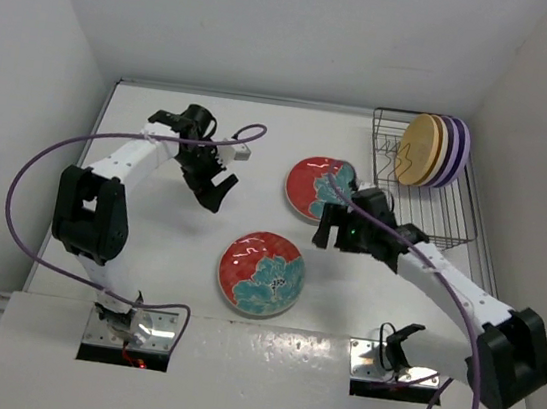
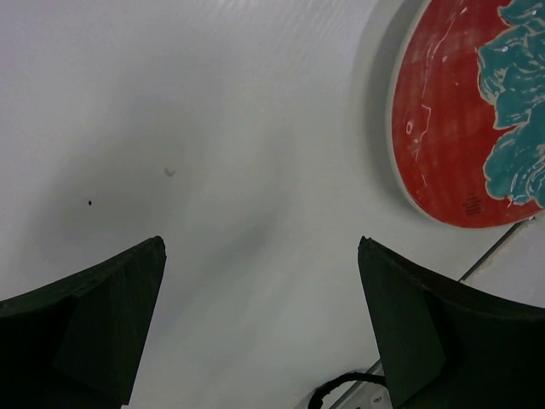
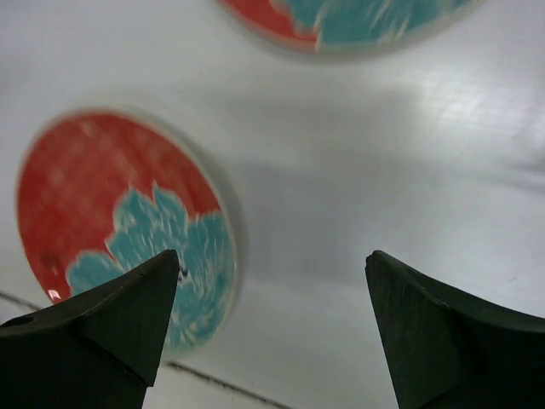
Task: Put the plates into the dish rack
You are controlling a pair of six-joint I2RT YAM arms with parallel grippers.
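Left claw (image 2: pixel 260 328): we record two dark, matte, wedge-shaped fingers (image 2: pixel 85 332) spread wide, with nothing between them. It hangs above the bare desk (image 1: pixel 176 252), a smooth white surface with a faint sheen.

Right claw (image 3: pixel 268 332): the fingers are of the same dark, wedge-shaped form, likewise spread wide and empty. It hangs over the desk between the two red plates.

Near red plate (image 1: pixel 260 273): round, shallow and glossy, red with a teal flower pattern and a pale rim. It lies flat on the desk toward the arm bases.

Far red plate (image 1: pixel 308 184): same shape and pattern. It lies flat farther back, and the right arm covers part of it.

Dish rack (image 1: pixel 443 222): a rectangular basket of thin dark wire with upright dividers, standing at the far right corner of the desk. It holds four round plates on edge, packed closely at its back end. We identify an orange-yellow plate (image 1: pixel 420 149) in front, a cream plate (image 1: pixel 443 146) behind it, then two lilac plates (image 1: pixel 459 148). The front part of the rack holds no plates.
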